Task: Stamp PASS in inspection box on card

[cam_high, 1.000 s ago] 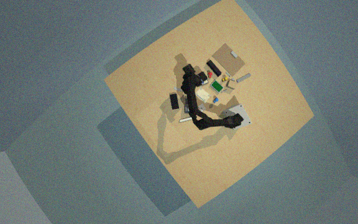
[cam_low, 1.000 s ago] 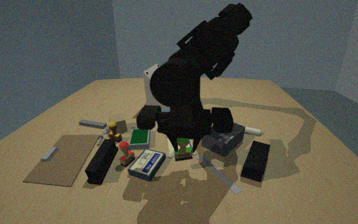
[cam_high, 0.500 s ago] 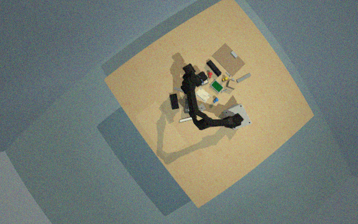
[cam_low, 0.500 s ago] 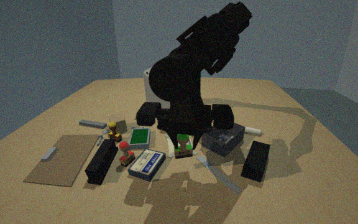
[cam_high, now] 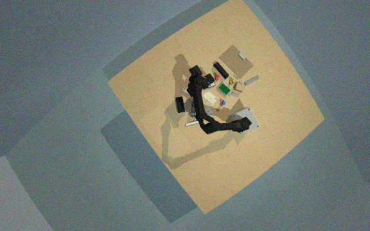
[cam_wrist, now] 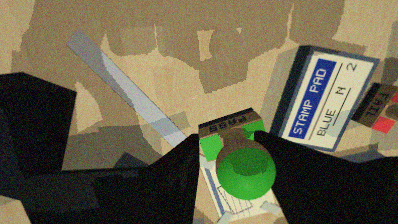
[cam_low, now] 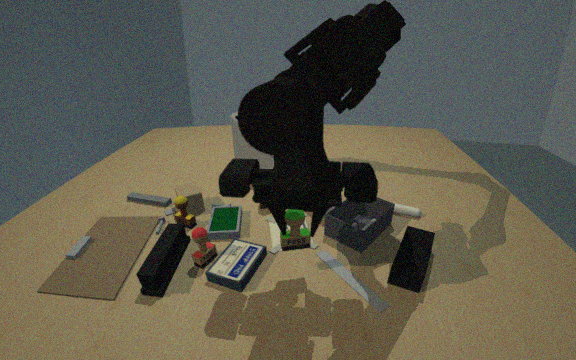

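My hand pinches the PASS stamp, near the card.
The stamp is upright and seems lifted; its face I cannot see, so whether it has ink I cannot tell. On the visible part of the card I see no print, so printing and putting back probably remain. Further out, the green pad lies open in its tray, the blue STAMP PAD is closed, and the dark box holds small grey pieces.
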{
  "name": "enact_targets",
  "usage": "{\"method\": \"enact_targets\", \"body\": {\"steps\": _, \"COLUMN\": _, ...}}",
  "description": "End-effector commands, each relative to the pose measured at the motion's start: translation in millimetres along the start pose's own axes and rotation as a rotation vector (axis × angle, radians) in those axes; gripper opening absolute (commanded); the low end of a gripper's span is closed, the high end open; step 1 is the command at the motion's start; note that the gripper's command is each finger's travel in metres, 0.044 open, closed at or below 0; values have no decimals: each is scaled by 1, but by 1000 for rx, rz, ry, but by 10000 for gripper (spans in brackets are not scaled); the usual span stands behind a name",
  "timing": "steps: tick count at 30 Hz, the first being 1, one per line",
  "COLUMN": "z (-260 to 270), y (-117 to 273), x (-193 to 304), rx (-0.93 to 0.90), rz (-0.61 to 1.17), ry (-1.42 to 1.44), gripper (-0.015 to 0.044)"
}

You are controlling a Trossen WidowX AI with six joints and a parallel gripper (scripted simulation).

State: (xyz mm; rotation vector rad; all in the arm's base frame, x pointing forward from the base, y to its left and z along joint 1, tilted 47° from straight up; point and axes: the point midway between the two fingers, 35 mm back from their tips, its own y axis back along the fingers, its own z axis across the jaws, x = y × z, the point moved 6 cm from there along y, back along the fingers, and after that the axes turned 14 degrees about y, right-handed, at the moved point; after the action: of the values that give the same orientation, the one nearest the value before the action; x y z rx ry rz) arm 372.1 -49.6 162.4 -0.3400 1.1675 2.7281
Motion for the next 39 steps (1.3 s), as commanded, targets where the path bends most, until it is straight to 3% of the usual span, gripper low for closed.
{"method": "enact_targets", "body": {"steps": 1, "z": -1, "y": 4, "x": -1, "rx": 7, "rz": -5, "ry": 6, "gripper": 0}}
{"method": "enact_targets", "body": {"steps": 28, "z": 0, "y": 17, "x": 1, "rx": 11, "rz": -3, "ry": 6, "gripper": 0}}
{"method": "enact_targets", "body": {"steps": 39, "z": -59, "y": 19, "x": 48, "rx": 30, "rz": 3, "ry": 2, "gripper": 0}}
